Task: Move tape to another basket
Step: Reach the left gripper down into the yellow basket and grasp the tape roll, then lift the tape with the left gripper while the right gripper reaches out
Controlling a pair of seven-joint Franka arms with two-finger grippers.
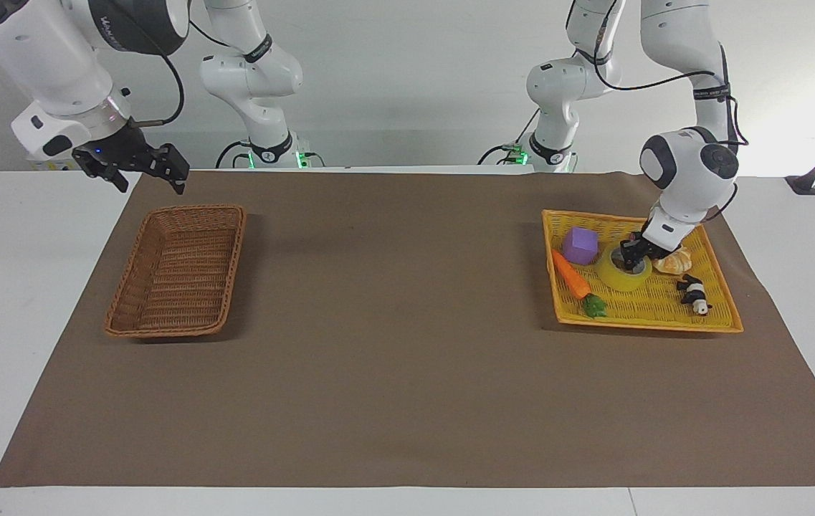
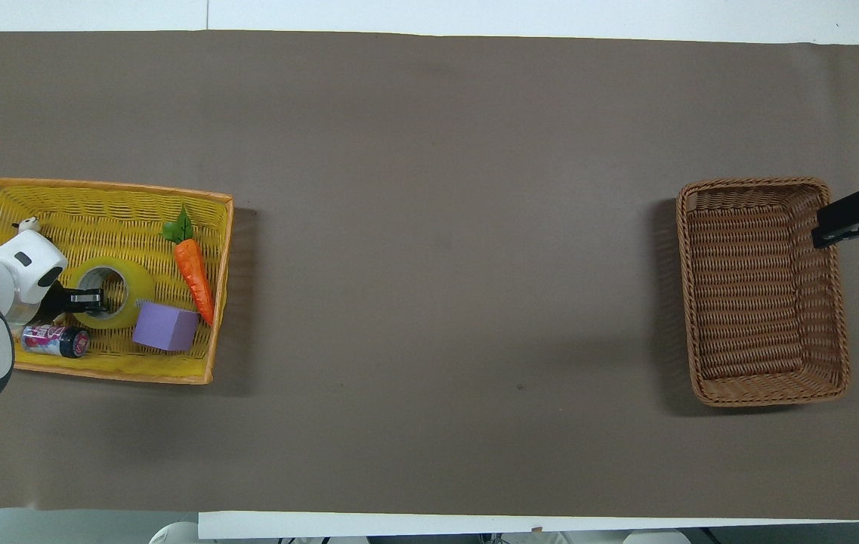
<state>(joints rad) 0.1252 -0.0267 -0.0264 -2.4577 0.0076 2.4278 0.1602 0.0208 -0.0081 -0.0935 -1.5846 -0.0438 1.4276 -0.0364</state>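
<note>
- The tape [image 1: 623, 271] lies flat, hole up, in the yellow basket [image 1: 715, 315] at the left arm's end of the bench, between the purple block [image 1: 580, 245] and a bread-like thing [image 1: 674, 264], with the carrot [image 1: 570, 274] beside it.
- It is a wide translucent yellow roll with a pale inner core.
- It will likely handle as a stiff, fairly light ring: the wound wall should not crush, though its smooth outer face may be slippery.
- Best hold, I judge, is across the wall, one finger in the hole and one outside.
- The left tool [image 1: 635, 252] is there, closing on the tape's wall at the side toward the robots.
- The right tool [image 1: 140, 166] waits released, up beside the brown basket [image 1: 136, 283] at the other end, which holds nothing.
</note>
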